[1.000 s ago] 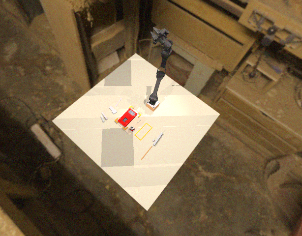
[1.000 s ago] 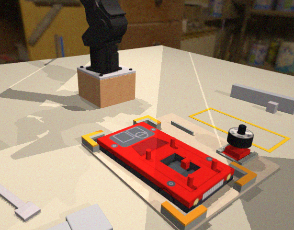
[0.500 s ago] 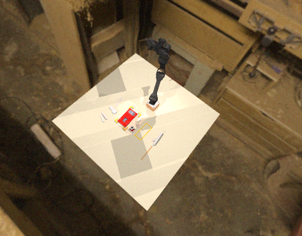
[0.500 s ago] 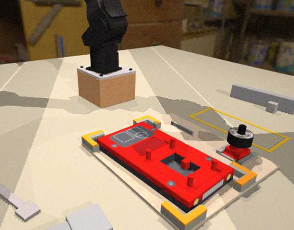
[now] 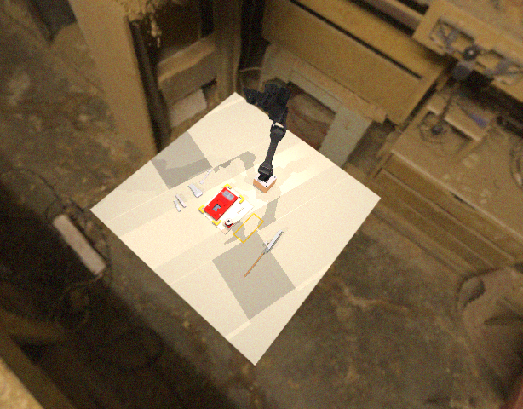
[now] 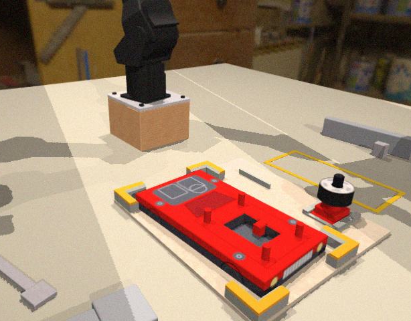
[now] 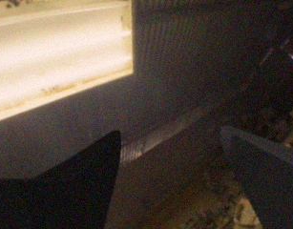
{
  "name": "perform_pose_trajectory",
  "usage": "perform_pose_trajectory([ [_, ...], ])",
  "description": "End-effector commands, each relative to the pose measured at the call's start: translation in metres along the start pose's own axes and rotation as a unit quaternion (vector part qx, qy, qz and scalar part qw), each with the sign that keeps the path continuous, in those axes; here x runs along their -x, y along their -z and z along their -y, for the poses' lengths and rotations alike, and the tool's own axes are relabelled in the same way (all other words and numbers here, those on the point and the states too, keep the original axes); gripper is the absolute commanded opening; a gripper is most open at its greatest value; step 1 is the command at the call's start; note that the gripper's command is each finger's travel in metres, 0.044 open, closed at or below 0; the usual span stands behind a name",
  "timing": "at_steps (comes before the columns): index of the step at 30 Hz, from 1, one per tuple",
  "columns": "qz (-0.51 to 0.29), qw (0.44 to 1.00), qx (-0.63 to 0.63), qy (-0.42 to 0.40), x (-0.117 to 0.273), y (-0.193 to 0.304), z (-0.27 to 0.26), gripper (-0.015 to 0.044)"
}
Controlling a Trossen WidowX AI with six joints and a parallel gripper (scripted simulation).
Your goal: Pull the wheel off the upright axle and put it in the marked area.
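From above, the arm stands tall with its gripper [image 5: 253,95] far up past the table's back edge, well apart from the wheel [image 5: 228,221], so it needs a long move across the table and down to it. From the side, the wheel sits on its axle [image 6: 337,179] beside the marked area [image 6: 389,203]. At the wrist, the fingers look parted and empty, though the view is dim.

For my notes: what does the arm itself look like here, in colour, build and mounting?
The arm is matte black throughout, built of blocky, angular segments with slim links between them. It stands on a pale grey plate with small black bolts at its corners, atop a light wooden block. The wrist view shows two dark, tapering jaws, one nearly black, the other greyer. No cables or markings are visible.
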State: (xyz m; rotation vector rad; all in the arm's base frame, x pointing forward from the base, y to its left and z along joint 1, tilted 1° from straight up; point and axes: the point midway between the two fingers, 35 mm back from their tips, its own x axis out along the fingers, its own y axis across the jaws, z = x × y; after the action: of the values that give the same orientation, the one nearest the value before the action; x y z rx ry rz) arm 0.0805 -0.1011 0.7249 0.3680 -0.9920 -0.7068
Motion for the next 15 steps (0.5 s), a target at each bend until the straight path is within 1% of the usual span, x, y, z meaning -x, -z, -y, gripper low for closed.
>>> perform_pose_trajectory([
  [1, -0.051, 0.998, 0.007, -0.025, -0.006, 0.056, -0.019, 0.0300],
  [8, -0.148, 0.987, 0.010, -0.054, -0.006, 0.150, -0.040, 0.0300],
  [15, -0.257, 0.965, 0.007, -0.059, 0.007, 0.246, -0.044, 0.0300],
])
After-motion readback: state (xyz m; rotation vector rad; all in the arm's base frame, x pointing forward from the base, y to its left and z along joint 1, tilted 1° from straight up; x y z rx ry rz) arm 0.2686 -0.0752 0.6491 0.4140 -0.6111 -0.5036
